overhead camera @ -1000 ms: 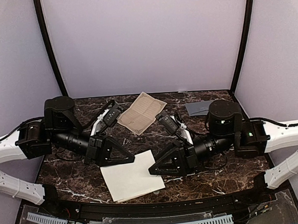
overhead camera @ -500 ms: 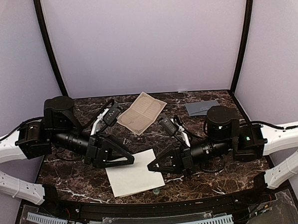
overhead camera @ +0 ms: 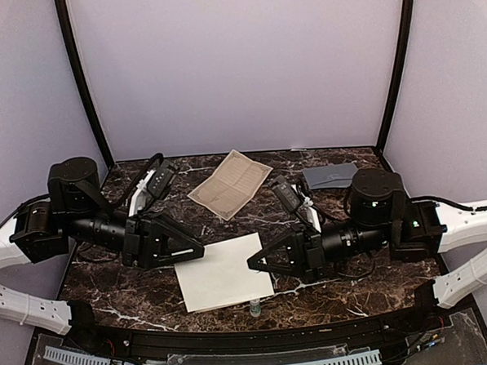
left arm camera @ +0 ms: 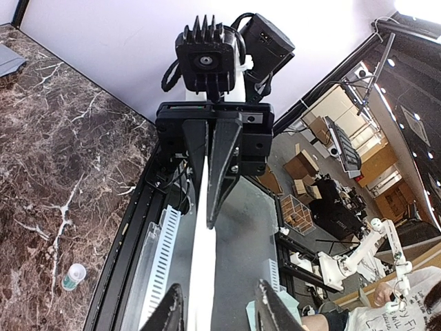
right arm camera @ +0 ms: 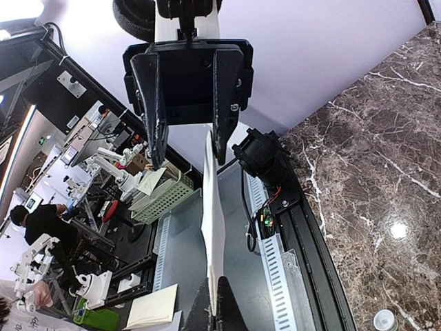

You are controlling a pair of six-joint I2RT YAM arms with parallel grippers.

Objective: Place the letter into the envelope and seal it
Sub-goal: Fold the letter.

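Dark marble table, white veins, boxed in by pale lavender walls with black poles at the far corners. Wrist views look past the near edge into a cluttered workshop with cardboard boxes, wire baskets and other robot arms.

Envelope: slate grey, flat, at the far right corner of the table. It sits behind the right arm's elbow, well apart from both claws, and nothing touches it.

Right claw: fingers pinched together on the right edge of the white letter. The right wrist view shows the sheet edge-on, rising straight out of the closed tips.

Left claw: at the letter's left edge, opposite the right claw. Fingers stand apart with the paper edge running between them, closer to one finger. No clamp visible from the left wrist view.

Letter spans the gap between the two claws, over the near middle of the table. Cannot tell from above whether it is lifted clear of the marble.

Tan printed sheet: flat at the far middle, angled, left of the envelope and apart from it.

Small bottle: white cap, upright at the near edge, just below the letter's near right corner.
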